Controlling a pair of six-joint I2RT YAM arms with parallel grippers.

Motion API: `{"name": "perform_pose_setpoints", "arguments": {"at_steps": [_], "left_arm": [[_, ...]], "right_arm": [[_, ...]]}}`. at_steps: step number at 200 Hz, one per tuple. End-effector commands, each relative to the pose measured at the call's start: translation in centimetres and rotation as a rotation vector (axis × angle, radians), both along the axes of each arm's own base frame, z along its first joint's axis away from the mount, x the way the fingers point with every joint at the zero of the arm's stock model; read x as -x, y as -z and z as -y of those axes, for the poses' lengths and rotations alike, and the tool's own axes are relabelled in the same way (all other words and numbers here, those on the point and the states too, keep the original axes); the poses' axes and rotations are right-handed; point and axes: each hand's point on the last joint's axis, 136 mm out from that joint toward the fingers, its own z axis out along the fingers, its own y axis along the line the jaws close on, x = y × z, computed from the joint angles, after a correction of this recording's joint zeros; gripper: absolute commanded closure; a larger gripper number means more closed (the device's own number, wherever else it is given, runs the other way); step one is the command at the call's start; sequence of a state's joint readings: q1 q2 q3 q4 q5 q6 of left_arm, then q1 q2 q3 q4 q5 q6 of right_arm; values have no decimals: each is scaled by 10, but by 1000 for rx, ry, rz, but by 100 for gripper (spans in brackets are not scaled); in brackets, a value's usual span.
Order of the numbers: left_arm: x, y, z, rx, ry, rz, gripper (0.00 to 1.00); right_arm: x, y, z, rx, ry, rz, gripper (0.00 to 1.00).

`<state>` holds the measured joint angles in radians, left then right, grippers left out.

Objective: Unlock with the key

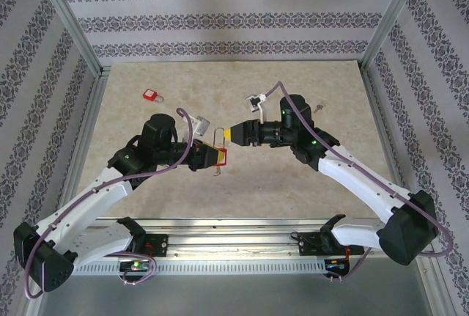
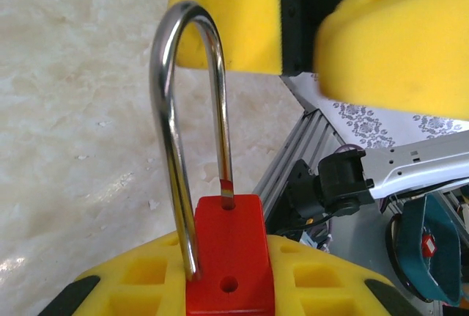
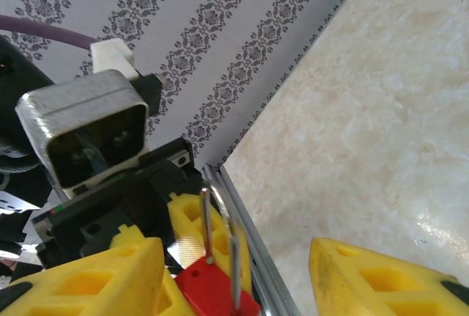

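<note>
Left gripper (image 1: pixel 213 157) clamped on red-bodied padlock with silver steel shackle (image 2: pixel 229 257); shackle points away from gripper, held near table centre. Right gripper (image 3: pixel 234 268) fingers apart, one either side of shackle, contact unclear. Second small red padlock (image 1: pixel 152 95) on beige marble-look tabletop (image 1: pixel 293 184), far-left area, well apart.
</note>
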<state>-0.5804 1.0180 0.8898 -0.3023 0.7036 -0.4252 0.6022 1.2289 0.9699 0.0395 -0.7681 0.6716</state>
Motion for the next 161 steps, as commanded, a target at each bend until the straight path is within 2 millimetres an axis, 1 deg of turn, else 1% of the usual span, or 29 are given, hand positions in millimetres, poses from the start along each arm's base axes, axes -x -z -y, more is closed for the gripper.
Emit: {"name": "perform_pose_setpoints", "arguments": {"at_steps": [1, 12, 33, 56, 64, 74, 84, 95, 107, 121, 132, 143, 152, 161], "left_arm": [[0, -12, 1, 14, 18, 45, 100], [0, -12, 1, 15, 22, 46, 100], [0, -15, 3, 23, 33, 53, 100], [2, -15, 4, 30, 43, 54, 100], [4, -14, 4, 30, 48, 55, 100], [5, -12, 3, 23, 48, 58, 100], [7, -10, 3, 11, 51, 60, 100], [9, -4, 3, -13, 49, 64, 100], [9, 5, 2, -59, 38, 75, 100], [7, 20, -2, -130, 6, 91, 100], [1, 31, -9, -185, -45, 107, 100], [-2, 39, -13, -209, -74, 113, 100], [-1, 41, -11, -198, -60, 110, 100], [0, 44, -10, -204, -60, 105, 100]], "right_arm": [[7, -15, 1, -36, -19, 47, 45], [8, -11, -2, -24, -32, 37, 45], [6, 5, -8, 5, -37, 3, 48], [1, 13, -13, 16, -23, -11, 55], [-1, 15, -14, 23, -13, -19, 60], [-5, 12, -14, 21, 0, -21, 68], [-9, 11, -15, 27, 18, -28, 80], [-15, 11, -15, 44, 43, -43, 92], [-22, 9, -13, 45, 85, -60, 100], [-30, 8, -9, 54, 149, -85, 100], [-36, 8, -5, 54, 199, -105, 100], [-35, 3, -6, 41, 200, -101, 100], [-31, -3, -9, 36, 180, -64, 100], [-33, 1, -4, 82, 204, -68, 100]]}}
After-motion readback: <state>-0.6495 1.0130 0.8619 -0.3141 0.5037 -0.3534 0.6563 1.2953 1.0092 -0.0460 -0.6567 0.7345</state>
